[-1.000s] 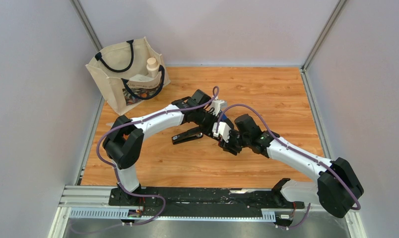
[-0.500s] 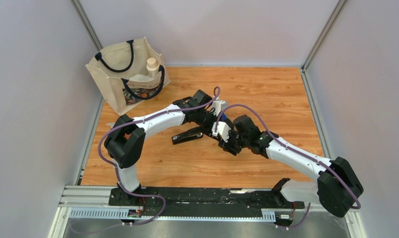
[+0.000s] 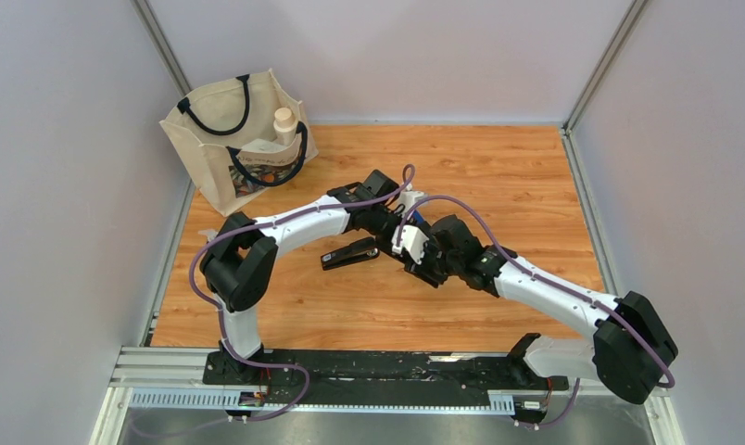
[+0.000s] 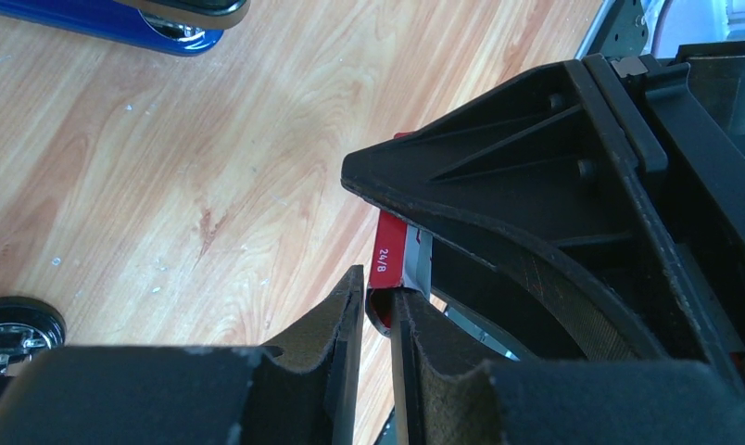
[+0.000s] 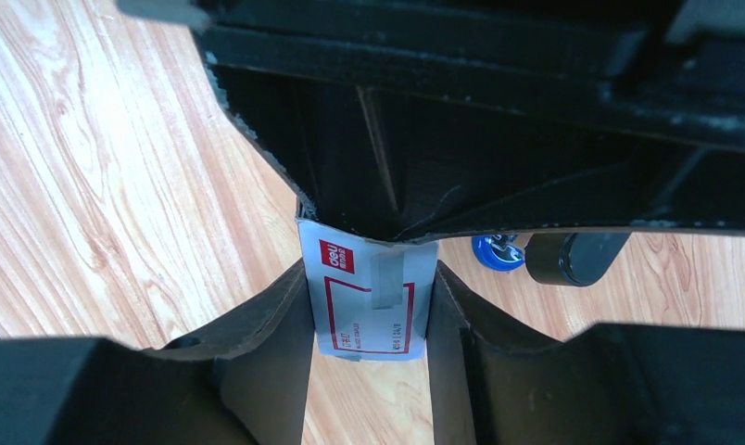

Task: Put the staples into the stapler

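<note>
Both grippers, right gripper (image 5: 369, 320) and left gripper (image 4: 376, 338), are clamped on the staples (image 5: 369, 295) held above the table (image 3: 498, 176), so opposing pulls could tear the box and scatter its contents.

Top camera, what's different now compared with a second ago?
Not much. The left arm drifted slightly right and the right arm slightly left, and the two tools stayed together over the middle of the table. The right tool still grips the staples box by its sides, and the left tool still pinches one end. The black stapler, the tote bag and the blue stapler have not moved.
</note>
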Controlling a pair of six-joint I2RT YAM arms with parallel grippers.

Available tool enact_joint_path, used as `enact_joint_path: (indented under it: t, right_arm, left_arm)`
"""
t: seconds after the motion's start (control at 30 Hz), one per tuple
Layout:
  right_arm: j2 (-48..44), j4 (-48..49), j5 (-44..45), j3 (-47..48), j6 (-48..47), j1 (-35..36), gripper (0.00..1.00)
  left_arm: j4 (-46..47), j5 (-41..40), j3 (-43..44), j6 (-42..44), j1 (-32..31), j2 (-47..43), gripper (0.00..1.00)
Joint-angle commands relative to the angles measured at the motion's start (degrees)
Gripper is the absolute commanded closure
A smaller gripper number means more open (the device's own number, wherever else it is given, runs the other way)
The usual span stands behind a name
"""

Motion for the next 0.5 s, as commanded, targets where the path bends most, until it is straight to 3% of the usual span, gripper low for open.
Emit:
enact_joint_path:
  t: [0.0, 0.07, 0.2, 0.47]
  right_arm:
    - [-0.6, 11.4, 0.5, 4.1, -0.3, 0.6, 0.57]
    - [-0.6, 11.4, 0.6, 3.4, -1.0, 0.6, 0.57]
    - [-0.4, 9.6, 0.5, 2.7, -3.4, 0.6, 0.56]
    - [1.4, 4.8, 0.3, 2.8, -8.1, 0.6, 0.57]
  left_arm:
    - [-1.5, 0.8, 2.0, 1.4, -1.4, 1.3, 0.75]
    - [-1.9, 0.4, 2.1, 1.8, -1.3, 0.6, 0.75]
    - [-2.9, -1.6, 2.1, 3.3, -1.2, -0.7, 0.90]
    - [-4.0, -3.2, 2.0, 4.8, -0.4, -1.6, 0.96]
